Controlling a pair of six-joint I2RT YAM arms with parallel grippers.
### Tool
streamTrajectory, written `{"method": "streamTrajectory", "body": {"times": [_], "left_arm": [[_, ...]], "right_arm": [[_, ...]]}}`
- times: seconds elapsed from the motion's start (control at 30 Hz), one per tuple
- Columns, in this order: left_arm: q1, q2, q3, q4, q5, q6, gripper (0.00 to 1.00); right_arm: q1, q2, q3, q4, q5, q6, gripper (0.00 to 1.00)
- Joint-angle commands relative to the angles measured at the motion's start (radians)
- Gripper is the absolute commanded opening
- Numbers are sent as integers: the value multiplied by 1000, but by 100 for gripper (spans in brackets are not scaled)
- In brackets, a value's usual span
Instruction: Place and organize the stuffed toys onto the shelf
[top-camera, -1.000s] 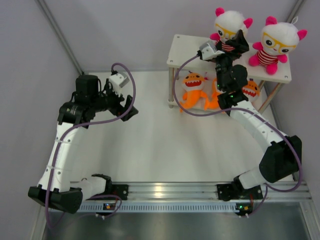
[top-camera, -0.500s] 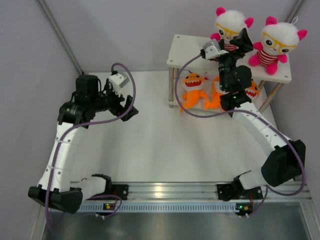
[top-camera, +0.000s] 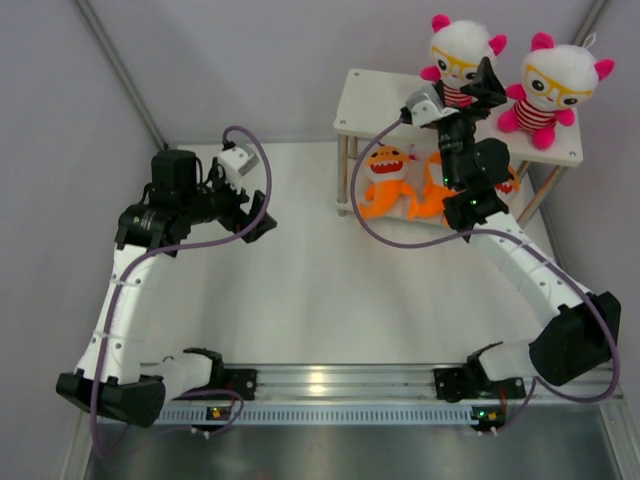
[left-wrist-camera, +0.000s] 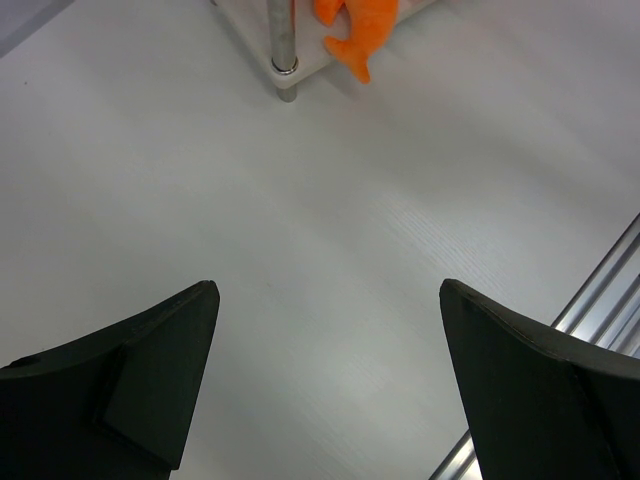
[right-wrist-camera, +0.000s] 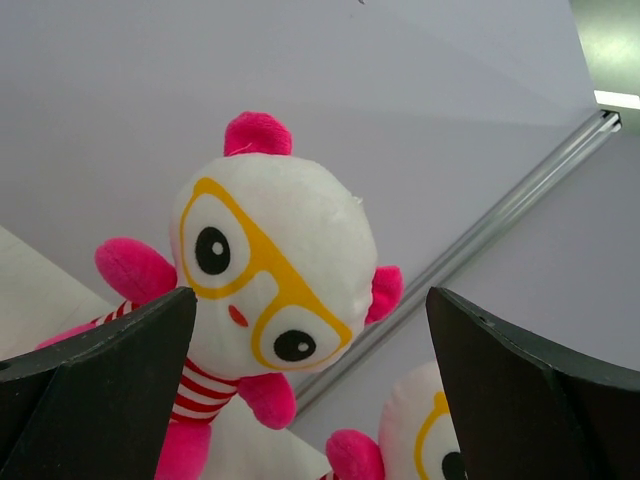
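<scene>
placing looks finished: right end effector (top-camera: 478, 88) gapes wide just before the left doll (top-camera: 462, 55), upright on the shelf (top-camera: 375, 100) top beside another doll (top-camera: 560, 85). next, back away without toppling it. left end effector (left-wrist-camera: 330, 300) hangs wide above the worktop (top-camera: 320, 290).

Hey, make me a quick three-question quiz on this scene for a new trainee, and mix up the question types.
1. How many dolls sit on the shelf's top board?
2. True or false: the right gripper is shut on a doll.
3. The orange sharks lie: A) on the top board; B) on the lower tier; C) half on each.
Key: 1 two; 2 false, its fingers are wide open; 3 B.
</scene>
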Motion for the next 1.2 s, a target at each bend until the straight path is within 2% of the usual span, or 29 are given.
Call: {"method": "streamTrajectory", "body": {"times": [0.0,0.1,0.2,0.27,0.3,0.33,0.47,0.53,0.6,0.63,0.83,0.97,1.1,1.17], "left_arm": [[-3,-8,-2,25,4,17,98],[-3,-4,-7,25,-24,20,98],[-3,-3,-19,27,-91,23,98],[-3,0,-29,27,-131,30,98],[-3,0,-33,27,-174,33,98],[-3,-3,-42,27,-188,34,98],[-3,-21,-71,25,-245,50,98],[-3,-29,-87,25,-275,47,98],[-2,-34,-102,27,-300,47,98],[-2,-40,-110,28,-325,47,98],[-2,-64,-226,30,-395,65,98],[-2,-78,-327,57,-426,68,98],[-2,-96,-430,100,-515,54,98],[-2,-104,-459,120,-541,47,98]], "right_arm": [[30,-55,-1,2,-33,28,99],[58,-100,-5,-53,-56,42,99],[114,-211,-38,-137,-103,36,99],[165,-265,-50,-216,-116,100,100],[179,-291,-45,-266,-125,143,99],[194,-348,-32,-418,-167,249,100],[197,-472,-90,-634,-299,525,99],[197,-548,-213,-633,-337,673,99],[199,-607,-309,-616,-367,741,99],[197,-620,-391,-615,-373,793,99],[200,-646,-648,-563,-357,1022,99],[202,-635,-777,-489,-204,1154,99],[202,-614,-864,-483,-36,1269,99],[202,-611,-887,-477,-16,1295,99]]}}
